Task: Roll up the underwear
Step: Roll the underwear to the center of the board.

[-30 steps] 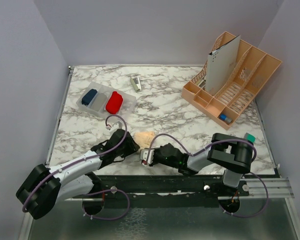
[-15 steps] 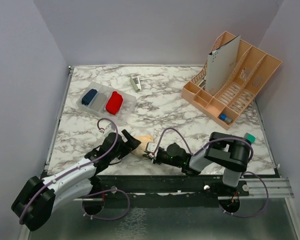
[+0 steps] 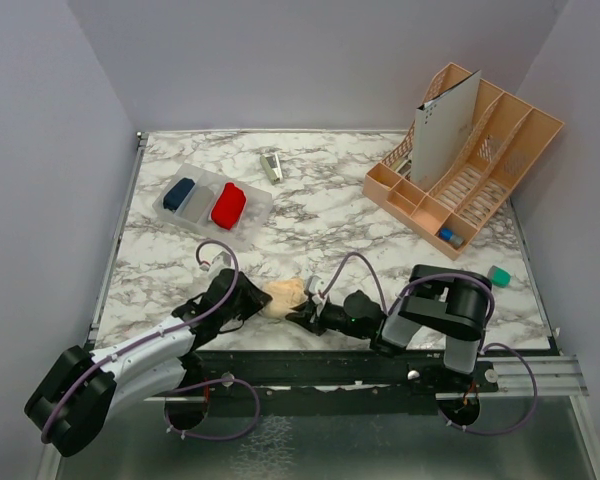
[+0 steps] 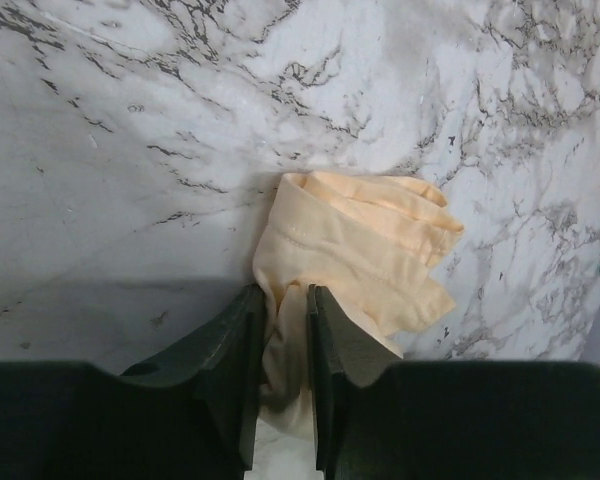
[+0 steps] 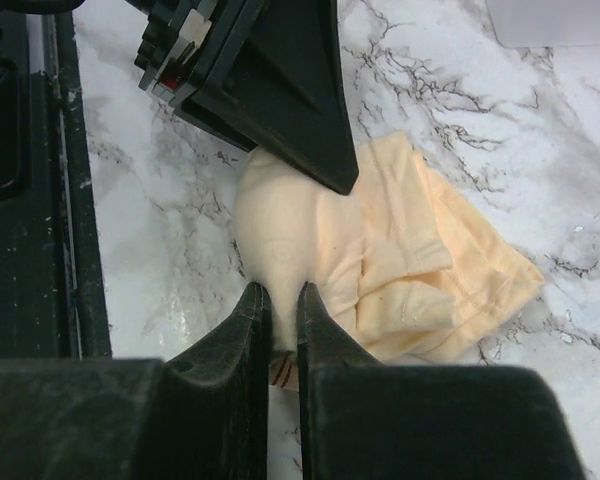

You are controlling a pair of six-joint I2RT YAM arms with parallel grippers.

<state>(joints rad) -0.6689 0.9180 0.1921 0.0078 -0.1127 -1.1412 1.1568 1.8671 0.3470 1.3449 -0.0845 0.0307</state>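
Currently the peach underwear (image 3: 283, 296) lies at 6 o'clock on the counter (image 3: 320, 215), by the near edge, partly bundled. Left fingers (image 4: 238, 370) clenched on one hem; right fingers (image 5: 250, 330) nipped on a fold from the opposite side.

Judgement: pin one side and turn the cloth over in small bites with even tension, so the bundle is tight and clear of the edge.

Clear tray (image 3: 261, 203) at 10 o'clock: navy bundle (image 3: 179, 193), grey bundle (image 3: 200, 200), red roll (image 3: 228, 205). Tan organiser (image 3: 385, 190) at 2 o'clock: upright white card (image 3: 445, 125), and a small blue item (image 3: 447, 236) in a near compartment.
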